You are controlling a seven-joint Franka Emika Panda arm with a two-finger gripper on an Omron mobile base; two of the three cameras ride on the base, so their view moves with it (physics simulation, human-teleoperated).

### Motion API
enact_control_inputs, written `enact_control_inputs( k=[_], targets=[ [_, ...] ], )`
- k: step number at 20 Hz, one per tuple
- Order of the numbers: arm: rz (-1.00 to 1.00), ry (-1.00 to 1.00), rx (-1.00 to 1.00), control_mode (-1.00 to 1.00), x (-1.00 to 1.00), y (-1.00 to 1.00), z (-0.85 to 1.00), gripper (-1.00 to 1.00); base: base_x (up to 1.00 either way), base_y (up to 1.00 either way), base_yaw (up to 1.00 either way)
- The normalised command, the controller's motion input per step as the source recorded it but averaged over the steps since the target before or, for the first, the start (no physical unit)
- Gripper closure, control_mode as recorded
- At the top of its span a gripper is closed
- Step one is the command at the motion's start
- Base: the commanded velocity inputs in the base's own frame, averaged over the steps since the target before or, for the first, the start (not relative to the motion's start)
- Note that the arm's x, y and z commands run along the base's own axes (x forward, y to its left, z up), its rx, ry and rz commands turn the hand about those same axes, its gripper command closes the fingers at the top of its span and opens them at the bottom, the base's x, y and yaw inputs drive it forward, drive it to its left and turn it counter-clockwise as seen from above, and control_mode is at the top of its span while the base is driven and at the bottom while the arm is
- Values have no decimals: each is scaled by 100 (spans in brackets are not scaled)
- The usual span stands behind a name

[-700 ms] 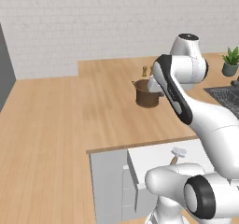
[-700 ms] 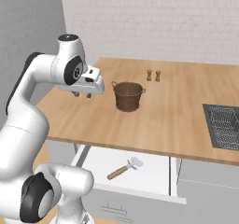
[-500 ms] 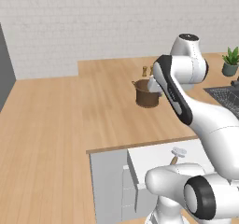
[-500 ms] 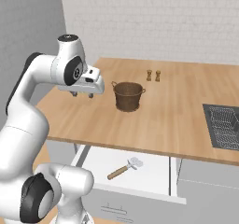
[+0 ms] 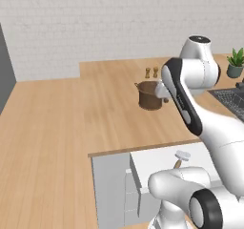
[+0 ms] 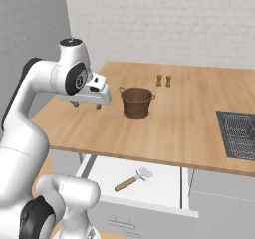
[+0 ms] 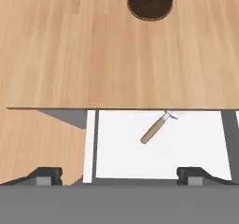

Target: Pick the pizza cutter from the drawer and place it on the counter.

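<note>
We see the drawer (image 6: 164,185) pulled out below the front edge of the counter (image 6: 189,128). In it lies the pizza cutter (image 6: 133,178), head toward the counter, handle slanting outward. On the counter, behind the drawer, stands the pot (image 6: 137,102), and behind that, near the wall, the two shakers (image 6: 164,80) side by side. The sink (image 6: 238,133) sits in the counter to the right, well apart from the pot.
</note>
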Motion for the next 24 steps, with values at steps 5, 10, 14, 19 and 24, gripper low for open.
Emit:
enact_control_inputs(
  k=[5, 10, 14, 19, 24],
  targets=[
    [0, 0, 0, 100, 0, 0, 0, -100, -82, 20, 0],
    [0, 0, 0, 100, 0, 0, 0, -100, -57, 79, -4],
    [0, 0, 0, 100, 0, 0, 0, -100, -14, 82, -45],
    [0, 0, 0, 100, 0, 0, 0, -100, 0, 88, -61],
    [0, 0, 0, 100, 0, 0, 0, -100, 0, 98, -53]
  ],
)
